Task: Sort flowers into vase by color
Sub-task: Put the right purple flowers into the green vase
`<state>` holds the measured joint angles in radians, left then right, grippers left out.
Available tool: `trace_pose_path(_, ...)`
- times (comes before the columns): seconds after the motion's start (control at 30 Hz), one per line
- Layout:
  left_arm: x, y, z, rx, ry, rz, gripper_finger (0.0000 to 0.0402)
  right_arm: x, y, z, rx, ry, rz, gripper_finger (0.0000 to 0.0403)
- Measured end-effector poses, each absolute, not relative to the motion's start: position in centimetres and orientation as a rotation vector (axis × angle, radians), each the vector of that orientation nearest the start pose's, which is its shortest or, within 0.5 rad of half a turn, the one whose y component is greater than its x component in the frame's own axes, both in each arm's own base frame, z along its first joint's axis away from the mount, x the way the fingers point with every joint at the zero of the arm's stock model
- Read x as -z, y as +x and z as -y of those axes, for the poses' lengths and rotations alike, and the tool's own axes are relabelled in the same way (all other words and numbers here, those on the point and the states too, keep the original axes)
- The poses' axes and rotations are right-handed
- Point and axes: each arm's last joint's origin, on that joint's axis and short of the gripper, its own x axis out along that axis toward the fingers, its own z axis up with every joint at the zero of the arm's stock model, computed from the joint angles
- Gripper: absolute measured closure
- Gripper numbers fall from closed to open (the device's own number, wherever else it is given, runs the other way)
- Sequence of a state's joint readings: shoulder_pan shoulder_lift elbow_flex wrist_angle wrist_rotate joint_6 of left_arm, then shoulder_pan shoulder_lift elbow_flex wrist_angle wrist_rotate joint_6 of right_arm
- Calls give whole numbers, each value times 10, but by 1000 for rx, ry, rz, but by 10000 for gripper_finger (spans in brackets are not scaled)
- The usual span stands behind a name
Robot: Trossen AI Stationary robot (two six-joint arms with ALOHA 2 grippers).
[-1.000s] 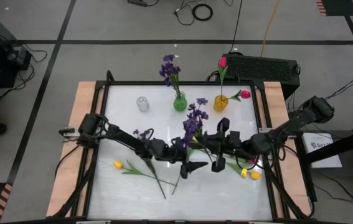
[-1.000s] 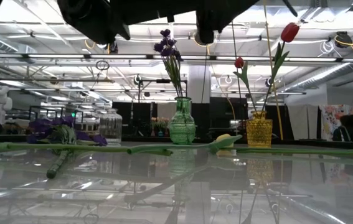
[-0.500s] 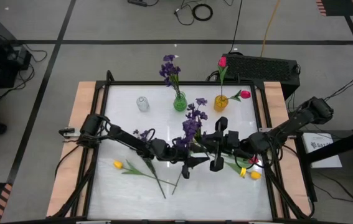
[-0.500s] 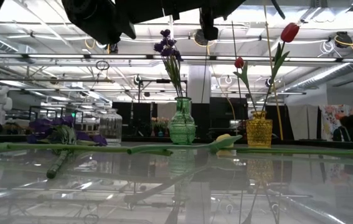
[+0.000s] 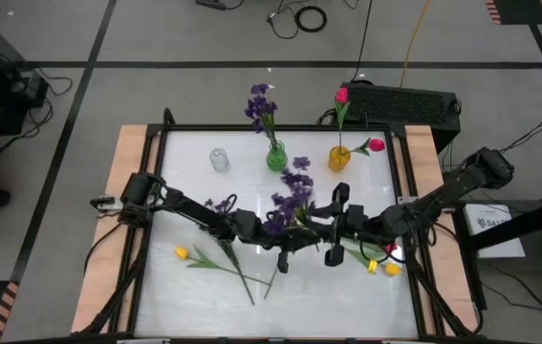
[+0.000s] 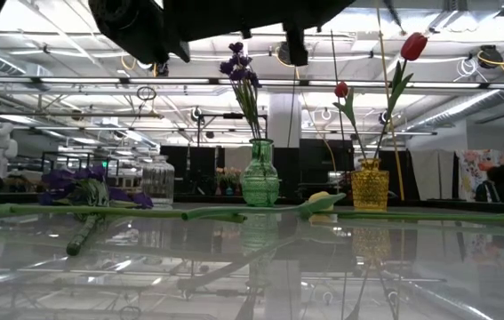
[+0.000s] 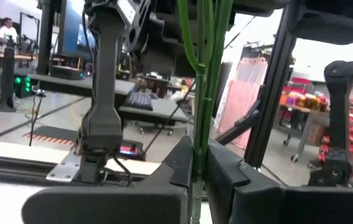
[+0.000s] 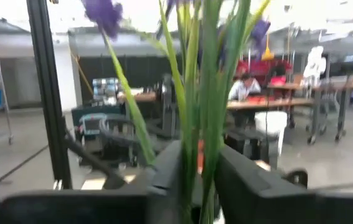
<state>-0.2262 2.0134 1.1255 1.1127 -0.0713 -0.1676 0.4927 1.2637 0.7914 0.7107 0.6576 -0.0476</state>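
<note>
Purple flowers (image 5: 292,191) are held up over the middle of the table (image 5: 194,287). The left gripper (image 5: 285,250) has its jaws clamped on the green stems, and the right gripper is opening.

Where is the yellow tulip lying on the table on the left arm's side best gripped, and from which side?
The yellow tulip lies flat, and farther right another stem crosses it: grip its stem just behind the bud, from straight above, closing across it. The left pincer holds the purple bunch at centre, and the right pincer is opening.
</note>
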Motion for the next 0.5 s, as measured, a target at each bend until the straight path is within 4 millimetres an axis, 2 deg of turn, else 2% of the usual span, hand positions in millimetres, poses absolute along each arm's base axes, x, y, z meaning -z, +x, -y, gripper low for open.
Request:
trace_pose_path(0.17,-216,399,83,164,-195,177,381,-322,235,-106,149,148,98,225)
trace_pose_path(0.3,-225,385,74,141,-172,8,382,-323,222,-101,109,181,25,155)
trace_pose_path(0.43,-232,371,72,125,-139,-181,383,-320,220,-99,108,180,-18,108)
trace_pose_path(0.5,-236,366,74,130,-118,-211,383,-317,224,-98,121,176,-33,93)
